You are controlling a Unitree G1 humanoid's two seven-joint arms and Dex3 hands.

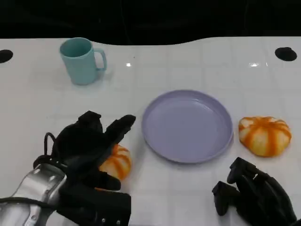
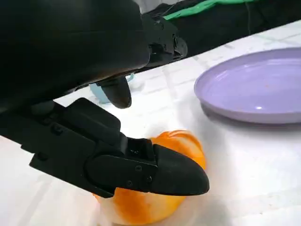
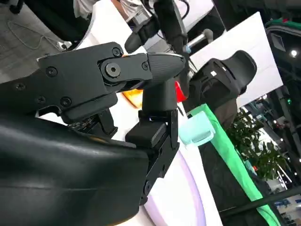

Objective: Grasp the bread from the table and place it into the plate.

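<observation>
An orange and white bread [image 1: 118,162] lies on the white table left of the purple plate [image 1: 187,141]. My left hand [image 1: 87,146] is over it, fingers spread on either side, without a clear grip. From the left wrist camera a black finger [image 2: 155,172] lies across the top of the bread [image 2: 150,209], which rests on the table, with the plate [image 2: 254,89] beyond. A second bread [image 1: 264,135] sits right of the plate. My right hand [image 1: 254,190] hangs near the table's front edge, below that bread, holding nothing.
A teal mug [image 1: 82,60] stands at the back left of the table. The table's far edge [image 1: 155,42] runs just behind it, with black cloth beyond. In the right wrist view my right hand [image 3: 141,94] shows with the mug [image 3: 200,129] past it.
</observation>
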